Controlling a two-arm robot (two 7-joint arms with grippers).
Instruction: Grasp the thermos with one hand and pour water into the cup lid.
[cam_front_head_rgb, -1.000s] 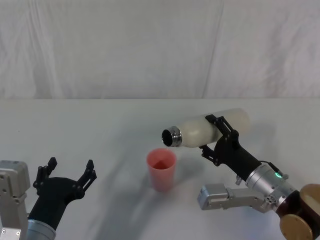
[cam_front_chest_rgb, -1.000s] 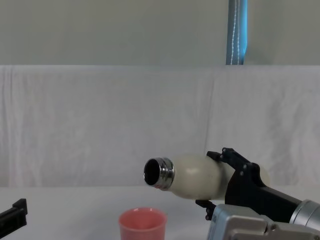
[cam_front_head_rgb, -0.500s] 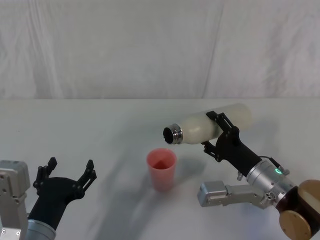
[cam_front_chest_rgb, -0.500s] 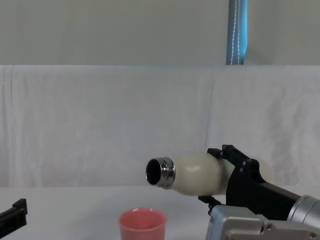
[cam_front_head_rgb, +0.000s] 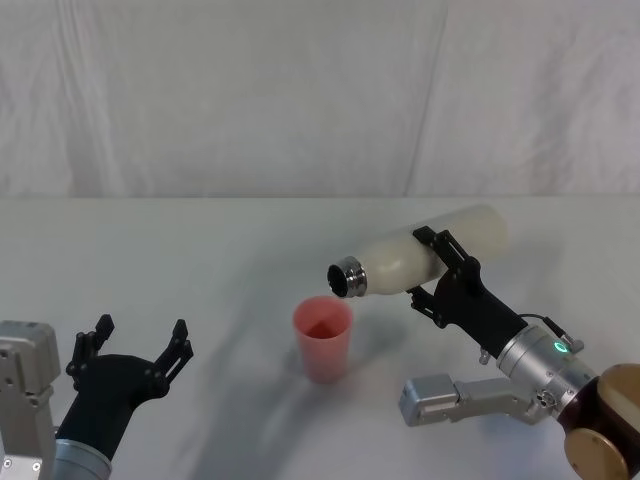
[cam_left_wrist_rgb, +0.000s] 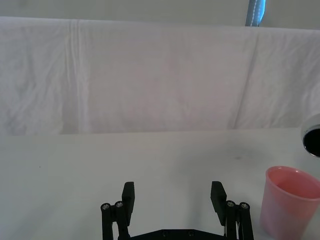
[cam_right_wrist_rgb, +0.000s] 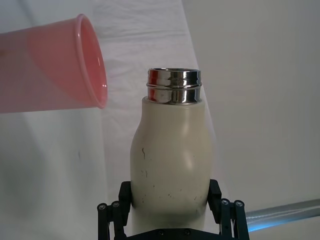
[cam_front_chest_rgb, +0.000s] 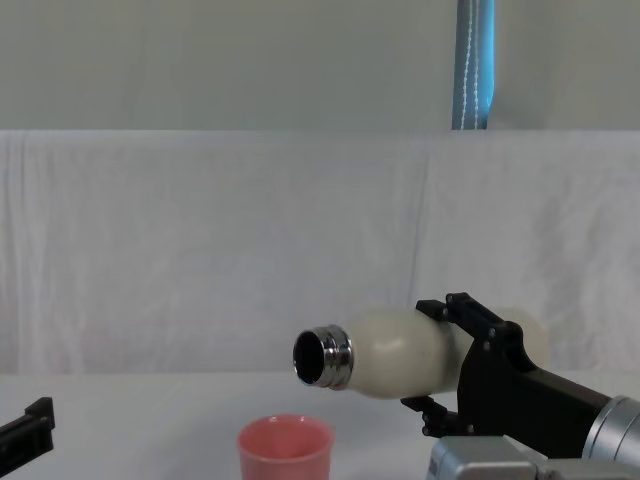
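The cream-white thermos (cam_front_head_rgb: 420, 252) lies tipped on its side in the air, steel neck (cam_front_head_rgb: 347, 279) pointing left, just above and right of the pink cup lid (cam_front_head_rgb: 322, 338). My right gripper (cam_front_head_rgb: 445, 272) is shut on the thermos body. In the chest view the thermos (cam_front_chest_rgb: 395, 352) hangs above the cup lid (cam_front_chest_rgb: 285, 450), mouth slightly right of the rim. The right wrist view shows the thermos (cam_right_wrist_rgb: 171, 160) between the fingers (cam_right_wrist_rgb: 216, 195) and the cup lid (cam_right_wrist_rgb: 55, 65) beyond. My left gripper (cam_front_head_rgb: 135, 352) rests open at the near left, its fingers (cam_left_wrist_rgb: 218, 196) apart beside the cup lid (cam_left_wrist_rgb: 289, 206).
A white cloth covers the table (cam_front_head_rgb: 180, 250) and hangs as a backdrop (cam_front_head_rgb: 300, 90). A blue pole (cam_front_chest_rgb: 474, 62) stands behind the backdrop. Bare cloth lies between the left gripper and the cup lid.
The right gripper has shifted slightly right and forward with the thermos, and the neck has dipped a little lower toward the cup lid. The left arm has not moved.
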